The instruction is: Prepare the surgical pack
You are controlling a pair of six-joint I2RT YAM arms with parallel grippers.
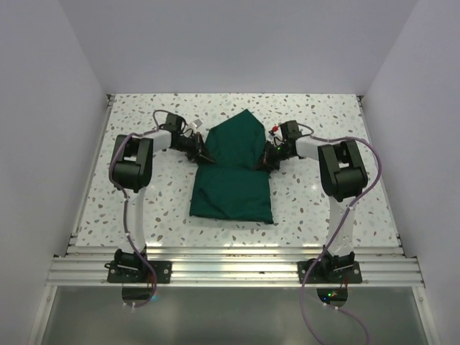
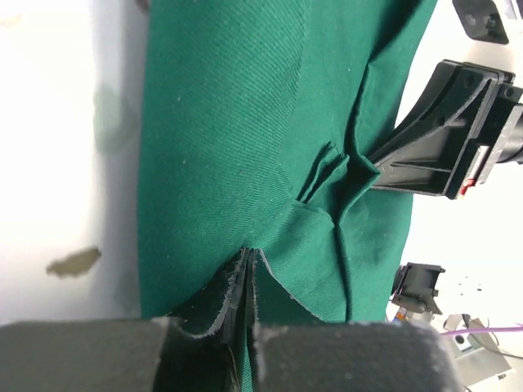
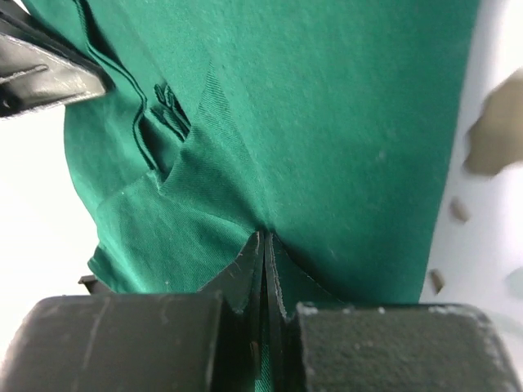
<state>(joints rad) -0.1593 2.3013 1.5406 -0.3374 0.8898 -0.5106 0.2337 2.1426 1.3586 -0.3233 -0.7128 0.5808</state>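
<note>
The drape (image 1: 233, 183) lay on the table (image 1: 165, 208) between the two sets of jaws, folded into a plump rectangle on the near side and a pointed flap on the far side. The cloth was dark green twill, soft and limp, and it puckered into small pleats just beyond each pinch. No instruments, gauze or tray showed; whether any lay inside the folds could not be told.

The left gripper (image 2: 247, 269) was closed tight on the drape's left edge, with a thin ridge of cloth squeezed between its fingers. The right gripper (image 3: 263, 245) was clamped the same way on the opposite edge, so the two faced each other across the cloth where flap met rectangle.

This looked like the wrapping stage, with both side edges caught for a fold. The next move probably called for both grippers to open and let go of the cloth. An uneven pull would likely skew the limp cloth or drag the whole bundle across the table.
</note>
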